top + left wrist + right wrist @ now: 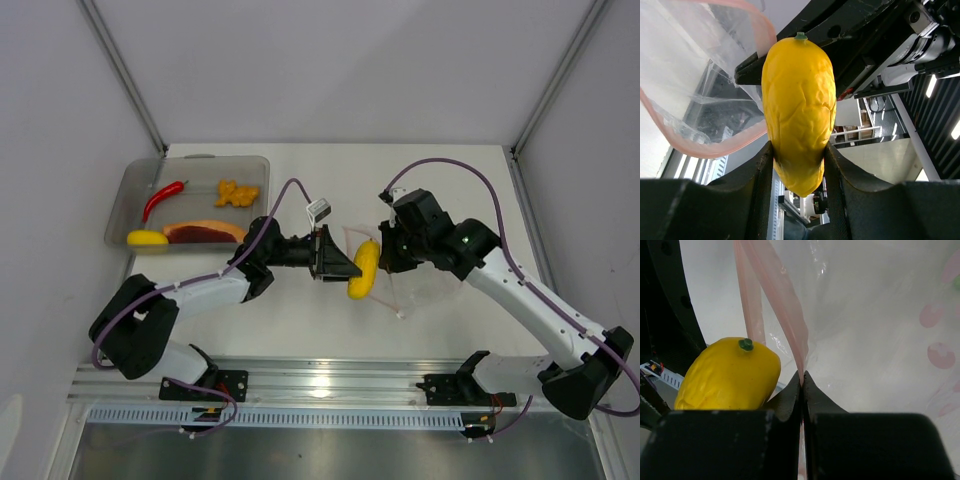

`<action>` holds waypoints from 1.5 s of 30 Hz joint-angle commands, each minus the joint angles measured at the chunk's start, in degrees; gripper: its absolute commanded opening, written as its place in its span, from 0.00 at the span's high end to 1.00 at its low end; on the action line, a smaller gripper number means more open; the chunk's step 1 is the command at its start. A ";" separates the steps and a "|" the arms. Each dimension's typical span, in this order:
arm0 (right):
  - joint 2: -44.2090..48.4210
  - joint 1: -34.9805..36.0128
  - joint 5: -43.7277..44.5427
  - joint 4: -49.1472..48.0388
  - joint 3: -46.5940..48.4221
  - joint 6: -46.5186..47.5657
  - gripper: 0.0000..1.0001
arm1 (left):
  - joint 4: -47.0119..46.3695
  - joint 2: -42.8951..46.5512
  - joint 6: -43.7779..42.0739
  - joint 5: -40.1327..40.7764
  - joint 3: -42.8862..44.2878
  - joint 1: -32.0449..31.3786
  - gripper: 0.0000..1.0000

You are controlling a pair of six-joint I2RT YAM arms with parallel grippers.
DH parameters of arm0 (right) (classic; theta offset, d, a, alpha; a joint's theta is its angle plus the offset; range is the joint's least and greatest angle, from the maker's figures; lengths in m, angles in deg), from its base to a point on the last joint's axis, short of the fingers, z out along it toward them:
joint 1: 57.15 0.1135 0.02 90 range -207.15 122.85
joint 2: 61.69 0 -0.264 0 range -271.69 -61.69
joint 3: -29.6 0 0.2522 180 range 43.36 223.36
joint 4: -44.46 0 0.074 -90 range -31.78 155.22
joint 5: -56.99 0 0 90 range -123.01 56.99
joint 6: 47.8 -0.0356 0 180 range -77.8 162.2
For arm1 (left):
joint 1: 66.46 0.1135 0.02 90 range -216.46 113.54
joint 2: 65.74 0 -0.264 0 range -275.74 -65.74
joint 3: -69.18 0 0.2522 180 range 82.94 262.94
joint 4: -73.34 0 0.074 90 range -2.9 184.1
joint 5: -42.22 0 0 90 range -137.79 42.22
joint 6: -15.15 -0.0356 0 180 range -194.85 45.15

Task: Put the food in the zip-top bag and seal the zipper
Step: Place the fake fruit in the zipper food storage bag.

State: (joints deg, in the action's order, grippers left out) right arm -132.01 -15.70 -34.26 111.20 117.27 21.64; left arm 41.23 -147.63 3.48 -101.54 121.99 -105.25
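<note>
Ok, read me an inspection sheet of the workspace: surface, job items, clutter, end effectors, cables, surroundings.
Surface: white table, no spills seen.
Job's things: yellow fruit at the mouth of the clear bag; red chili, orange bits, orange-red slice and yellow piece in the grey tray.
Clutter: nothing seen.
End effectors: left end effector shut on the yellow fruit; right end effector shut on the bag's zipper strip.
Cables: purple cables loop above both arms.
Surroundings: white walls.

The fruit (799,110) is yellow, the bag (680,75) clear, its zipper (700,150) pink.
</note>
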 commanded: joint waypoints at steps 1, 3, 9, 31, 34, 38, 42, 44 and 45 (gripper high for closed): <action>1.59 0.12 1.26 -1.11 -0.17 -0.45 1.00 | -3.80 0.06 0.95 0.49 -0.20 -0.50 0.99; 1.94 0.12 1.26 -1.46 -0.26 -0.62 1.00 | -2.57 0.23 0.78 1.46 -0.11 -0.50 0.99; 2.47 0.30 1.26 -2.08 -0.17 -0.98 1.00 | 15.25 -0.46 -3.17 5.23 3.05 -0.50 0.99; 1.42 0.56 -5.24 -5.24 -1.49 -5.71 1.00 | 39.00 7.62 -1.33 35.81 9.11 -5.51 0.99; 0.80 0.65 -8.22 -6.30 -1.14 -8.17 1.00 | 37.70 7.71 -1.42 40.48 9.20 -8.14 1.00; 0.54 0.73 -10.87 -7.62 -0.09 -10.55 1.00 | 36.72 6.57 -2.74 45.05 10.52 -10.87 1.00; 0.71 0.74 -10.17 -6.92 1.58 -11.87 1.00 | 36.20 6.74 -4.14 49.88 9.91 -12.71 0.99; 0.89 0.65 -10.52 -6.74 2.11 -12.14 1.00 | 35.41 6.74 -4.23 51.12 9.21 -12.98 0.99; 0.80 0.65 -10.52 -6.65 2.46 -12.14 1.00 | 34.97 6.83 -4.32 51.21 9.20 -12.98 0.99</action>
State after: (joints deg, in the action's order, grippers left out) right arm -131.38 -15.33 -43.12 106.32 116.48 11.32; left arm 80.07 -141.55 0.61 -54.51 129.31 -117.44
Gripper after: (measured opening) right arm 0.003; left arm 0.428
